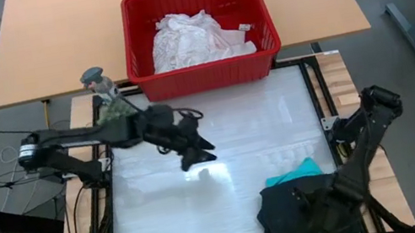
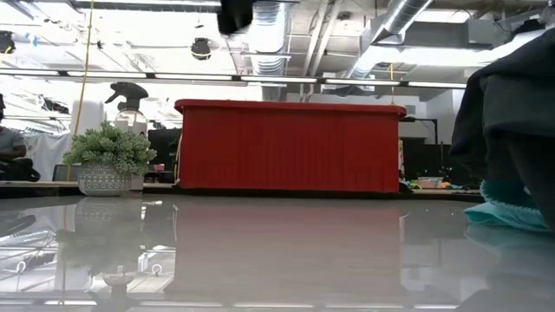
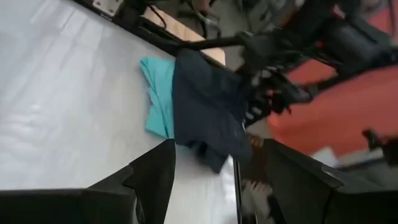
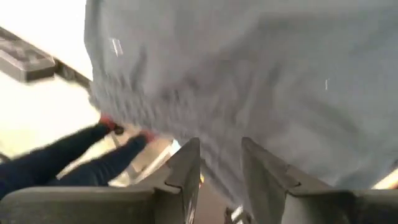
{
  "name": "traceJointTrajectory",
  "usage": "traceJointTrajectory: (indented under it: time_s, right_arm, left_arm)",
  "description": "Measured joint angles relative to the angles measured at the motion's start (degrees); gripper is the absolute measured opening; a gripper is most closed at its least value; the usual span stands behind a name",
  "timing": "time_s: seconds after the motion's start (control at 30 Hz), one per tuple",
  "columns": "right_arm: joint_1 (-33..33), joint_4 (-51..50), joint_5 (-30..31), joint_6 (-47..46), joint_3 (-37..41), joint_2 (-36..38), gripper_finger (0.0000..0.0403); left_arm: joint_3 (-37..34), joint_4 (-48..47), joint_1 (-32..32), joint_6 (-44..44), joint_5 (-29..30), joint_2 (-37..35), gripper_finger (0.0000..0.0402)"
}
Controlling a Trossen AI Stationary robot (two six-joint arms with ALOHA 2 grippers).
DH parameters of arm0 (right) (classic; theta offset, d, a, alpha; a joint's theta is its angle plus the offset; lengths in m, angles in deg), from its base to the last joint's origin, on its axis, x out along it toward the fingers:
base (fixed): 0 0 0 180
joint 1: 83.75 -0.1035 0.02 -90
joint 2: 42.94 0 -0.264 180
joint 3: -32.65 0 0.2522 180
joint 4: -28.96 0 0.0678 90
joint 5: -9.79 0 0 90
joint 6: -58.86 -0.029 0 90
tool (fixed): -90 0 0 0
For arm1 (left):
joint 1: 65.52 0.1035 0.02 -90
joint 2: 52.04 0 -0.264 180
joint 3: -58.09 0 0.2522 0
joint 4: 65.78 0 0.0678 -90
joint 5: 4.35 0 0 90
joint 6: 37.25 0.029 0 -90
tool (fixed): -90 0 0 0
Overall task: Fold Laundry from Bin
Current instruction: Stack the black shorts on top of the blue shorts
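Note:
The red bin point(image 1: 204, 70) stands at the table's far edge with the white lacy top point(image 1: 194, 37) heaped inside. At the near right, the black garment point(image 1: 292, 209) lies bunched over the teal garment point(image 1: 295, 174), whose edges stick out on the far and near sides. My right gripper point(image 1: 327, 211) is above the black garment, shut on it. My left gripper point(image 1: 197, 154) hovers open over the table's middle, left of the garments, with nothing between its fingers point(image 3: 155, 168). In the low view the black garment point(image 2: 512, 130) hangs raised above the teal one point(image 2: 503, 212). My right gripper pinches a bunched part of the black garment point(image 4: 217, 168) between its two fingers, coming from above and pointing steeply down. One layer or several, I cannot tell. The cloth hangs slack below the fingers, and its lower part still rests over the teal garment.
A spray bottle point(image 1: 98, 80) and a small potted plant point(image 1: 114, 109) stand at the far left, beside the bin. The glossy white surface point(image 1: 208, 219) is bare in the middle and near left. Dark frame rails point(image 1: 320, 97) run along the table's sides.

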Motion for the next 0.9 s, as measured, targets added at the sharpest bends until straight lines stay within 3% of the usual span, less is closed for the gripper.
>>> traceJointTrajectory:
  time_s: [0.1,0.17,0.33,0.47,0.53,0.63,0.77,0.9]
  right_arm:
    - [-3.29,0.91,-0.15,-3.47,-0.13,0.0,0.0145]
    - [-5.62,1.85,-0.13,-6.23,-0.17,0.0,0.0157]
    - [-9.74,5.18,-0.13,-11.51,-0.17,0.0,0.0209]
    - [-11.44,7.15,-0.13,-14.55,-0.17,-0.12,0.0242]
    - [-11.77,6.57,-0.4,-16.1,-0.17,-0.27,0.0247]
    - [-11.67,6.01,-0.65,-16.73,-0.15,-1.4,0.0245]
    - [-11.1,6.26,-1.24,-15.21,-0.09,-5.6,0.023]
    - [-10.16,6.49,-3.45,-15.12,-0.08,-11.21,0.0221]
  left_arm:
    - [-8.34,21.29,0.58,-4.08,0.18,4.67,0.0229]
    - [-10.17,32.54,1.11,-4.8,-0.06,9.4,0.0229]
    - [-6.52,44.01,2.03,-5.63,-8.38,22.07,0.023]
    - [1.03,44.09,1.43,-5.13,-13.76,30.9,0.0243]
    - [5.85,41.9,1.26,-5.37,-13.34,35.0,0.0251]
    - [12.95,33.25,1.28,-7.24,-17.18,39.96,0.0255]
    - [21.3,22.11,1.75,-7.46,-27.18,43.55,0.0255]
    - [25.13,12.95,2.23,-5.42,-29.96,44.08,0.0255]
